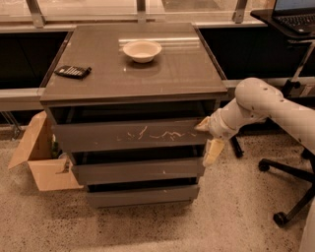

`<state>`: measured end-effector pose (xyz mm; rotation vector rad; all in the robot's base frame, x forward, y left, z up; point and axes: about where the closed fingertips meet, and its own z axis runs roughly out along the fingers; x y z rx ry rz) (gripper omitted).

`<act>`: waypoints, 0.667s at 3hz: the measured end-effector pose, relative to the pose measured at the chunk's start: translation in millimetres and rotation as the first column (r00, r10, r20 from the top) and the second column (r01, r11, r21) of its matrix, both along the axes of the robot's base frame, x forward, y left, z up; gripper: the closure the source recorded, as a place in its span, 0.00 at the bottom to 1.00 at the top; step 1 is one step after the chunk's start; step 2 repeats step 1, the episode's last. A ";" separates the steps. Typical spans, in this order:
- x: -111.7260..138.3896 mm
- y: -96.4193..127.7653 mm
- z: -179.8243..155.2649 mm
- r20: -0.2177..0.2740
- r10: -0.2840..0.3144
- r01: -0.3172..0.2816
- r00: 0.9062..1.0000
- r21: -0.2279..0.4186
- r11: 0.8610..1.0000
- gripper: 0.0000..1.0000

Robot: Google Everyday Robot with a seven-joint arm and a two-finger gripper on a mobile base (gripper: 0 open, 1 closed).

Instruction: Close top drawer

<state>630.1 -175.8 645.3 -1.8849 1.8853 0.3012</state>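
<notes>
Where the top drawer sits: the wide grey handleless top drawer (129, 135) is the uppermost of three in a grey-brown cabinet (197, 74) at the centre of the frame. Its flat front has pale squiggly scratches near the middle. It stands forward of the cabinet's top edge with a dark gap above it, so it is partly open.
Gripper: the cream two-finger gripper (204, 143) is at the right end of the top drawer's front, just right of centre.
Claw state: spread apart. One finger (202, 125) points left against the front's upper right corner. The other hangs down beside the right end of the drawer below.
Arm pose: the white rounded robot arm (275, 106) enters from the right edge, rises to a bulbous bent joint at centre right, then reaches left and slightly down to the wrist.
Lower drawers: a plain grey middle drawer (138, 171) and a plain grey bottom drawer (142, 196), each with a dark gap above it.
Cabinet top: a shallow cream bowl (141, 50) sits at upper centre. A flat black keypad device (72, 72) lies near the left edge, well apart from the bowl.
Left of cabinet: an open brown cardboard box (42, 162) on the speckled floor.
Right side: a black wheeled chair base (290, 197) at lower right and a laptop (295, 12) in the upper right corner.
</notes>
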 end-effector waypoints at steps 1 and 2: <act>-4.8 -1.1 0.0 0.000 0.000 0.000 1.000 0.000 1.000 0.00; -4.8 -1.1 0.0 0.000 0.000 0.000 1.000 0.000 1.000 0.00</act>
